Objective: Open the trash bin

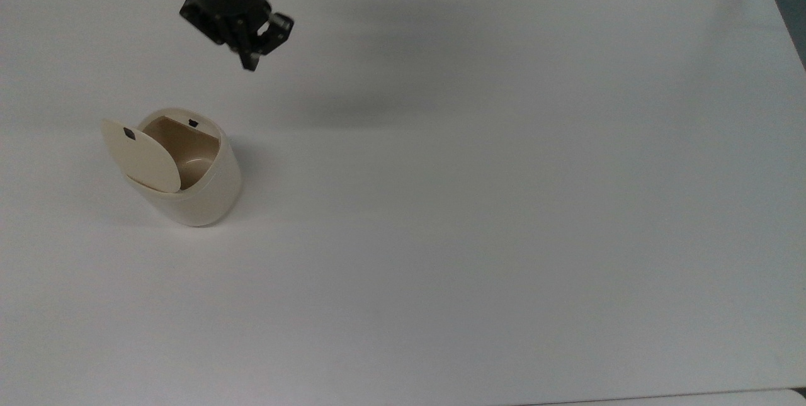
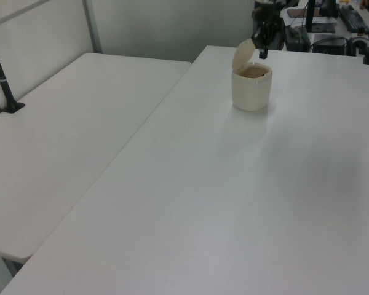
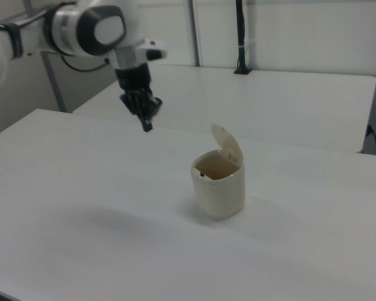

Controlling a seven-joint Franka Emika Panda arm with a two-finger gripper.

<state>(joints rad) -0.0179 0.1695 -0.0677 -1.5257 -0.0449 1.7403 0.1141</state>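
Trash bin (image 1: 189, 186) stands at the table's (image 1: 504, 204) nine o'clock in the top view, lid (image 1: 143, 154) raised. Gripper (image 1: 250, 61), fingers narrow and empty, hangs well apart at one o'clock. Advise retreating without grazing the lid.

So the trash bin (image 1: 189, 186) sits on the table (image 1: 478, 204), way over toward the top view's left. Its lid (image 1: 143, 155) is flipped up on the side toward the top view's left, so the inside is exposed. The gripper (image 1: 250, 61) hangs up in the air, well clear of the bin, above and to the right of it in the top view. In the right view it's off to the bin's left and higher (image 3: 146, 123). A second table (image 2: 61, 141) stands beside the first, on the left view's left.
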